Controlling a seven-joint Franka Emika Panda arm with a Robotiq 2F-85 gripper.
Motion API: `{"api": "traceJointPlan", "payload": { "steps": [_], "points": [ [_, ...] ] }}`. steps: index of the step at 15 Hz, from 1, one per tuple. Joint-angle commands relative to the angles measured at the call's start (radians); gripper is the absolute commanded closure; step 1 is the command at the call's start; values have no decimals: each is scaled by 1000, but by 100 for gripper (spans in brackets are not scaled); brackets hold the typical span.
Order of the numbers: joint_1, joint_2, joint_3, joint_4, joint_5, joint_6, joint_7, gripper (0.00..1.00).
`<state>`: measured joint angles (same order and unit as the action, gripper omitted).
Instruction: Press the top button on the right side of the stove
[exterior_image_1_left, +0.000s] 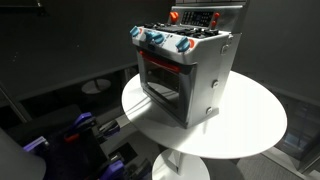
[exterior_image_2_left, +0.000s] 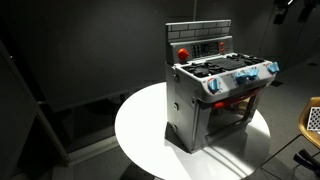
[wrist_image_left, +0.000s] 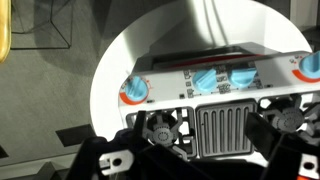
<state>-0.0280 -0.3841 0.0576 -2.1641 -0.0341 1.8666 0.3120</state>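
The stove (exterior_image_1_left: 188, 72) is a small silver-grey toy oven standing on a round white table (exterior_image_1_left: 255, 125). It has a red-rimmed door window, blue knobs (exterior_image_1_left: 158, 40) and a grey back control panel (exterior_image_1_left: 197, 17). It shows in both exterior views (exterior_image_2_left: 215, 95). In the wrist view I look straight down on its cooktop grill (wrist_image_left: 224, 130) and knobs (wrist_image_left: 226, 79). My gripper (wrist_image_left: 205, 142) hovers above the cooktop, its dark fingers spread wide on either side of the grill, open and empty. I can make the gripper out in the first exterior view.
The table's white pedestal foot (exterior_image_1_left: 180, 168) is below. The blue and black gear (exterior_image_1_left: 85, 130) in the first exterior view is my gripper, held in the air. A yellow object (exterior_image_2_left: 311, 120) sits at the frame's edge. Dark walls surround the scene.
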Motion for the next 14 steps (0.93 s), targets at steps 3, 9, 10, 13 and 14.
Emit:
{"api": "traceJointPlan", "payload": {
  "steps": [3,9,10,13,14],
  "points": [
    [-36,140,16,81,-122,140,96,0],
    [-42,286,-3,162,-211,209,173,0],
    [-40,306,-8,179,-220,214,182,0],
    [-33,365,-22,228,-248,231,202,0],
    [-30,384,-27,244,-253,236,206,0]
  ]
}}
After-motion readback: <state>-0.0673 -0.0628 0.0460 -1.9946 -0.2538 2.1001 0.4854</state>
